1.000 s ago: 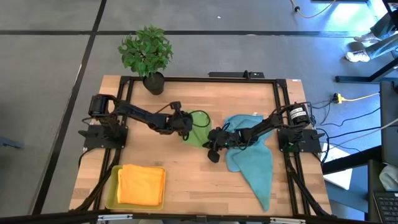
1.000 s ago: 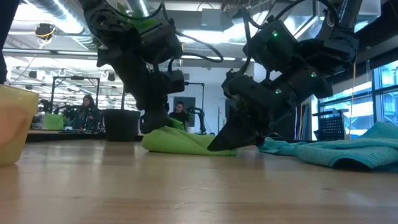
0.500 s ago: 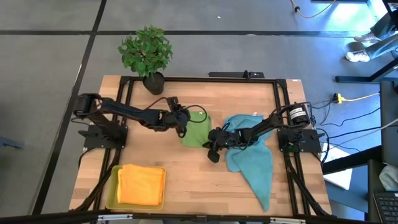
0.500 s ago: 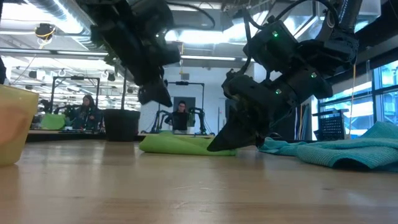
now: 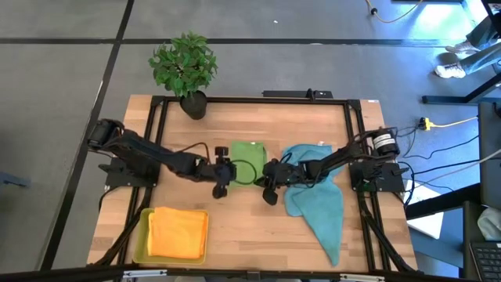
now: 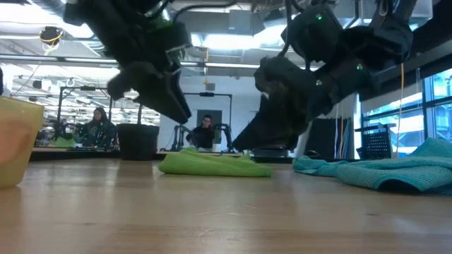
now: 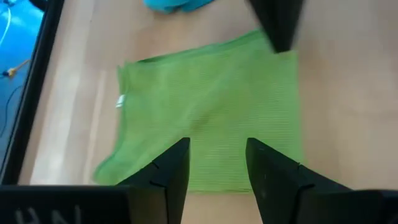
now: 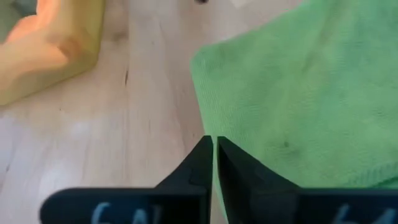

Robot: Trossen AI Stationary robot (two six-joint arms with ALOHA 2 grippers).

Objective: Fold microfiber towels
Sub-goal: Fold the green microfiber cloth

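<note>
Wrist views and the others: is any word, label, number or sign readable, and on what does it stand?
None reads whole.
Left wrist view: pale, cut-off marks on the dark bar below the left gripper; illegible.
Right wrist view: pale, cut-off marks on the bar below the right gripper; illegible.
Green towel: small white tag at one edge, too small to read.
High and low views: no text visible.

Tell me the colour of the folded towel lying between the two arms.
Green towel; clearest in the left wrist view.

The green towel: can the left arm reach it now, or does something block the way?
Probably yes. The left gripper, fingers open, hangs over the edge of the green towel, with nothing between them. The right gripper waits at the towel's opposite side, not in the path.
</note>
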